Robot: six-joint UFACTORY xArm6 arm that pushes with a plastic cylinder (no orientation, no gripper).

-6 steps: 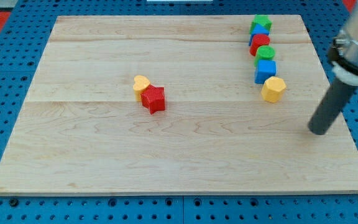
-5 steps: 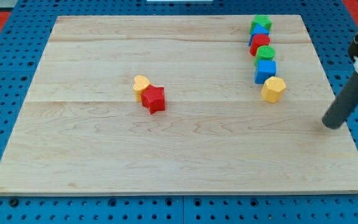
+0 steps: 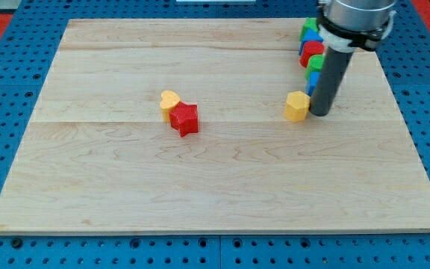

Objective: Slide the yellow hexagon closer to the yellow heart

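The yellow hexagon [image 3: 297,106] lies on the wooden board right of centre. My tip [image 3: 319,113] stands just to its right, touching or almost touching it. The yellow heart [image 3: 169,100] lies left of centre, with a red star [image 3: 184,119] pressed against its lower right side. The hexagon is well to the right of the heart, at about the same height in the view.
A column of blocks stands at the view's top right, partly hidden behind my rod: a green block [image 3: 310,28], a blue block [image 3: 310,38], a red block [image 3: 310,53], a green block [image 3: 316,63] and a blue block [image 3: 313,78]. The wooden board [image 3: 125,194] lies on a blue pegboard.
My tip has swung from the board's right edge in to the right side of the yellow hexagon. The hexagon has slid left and slightly up, away from the block column.
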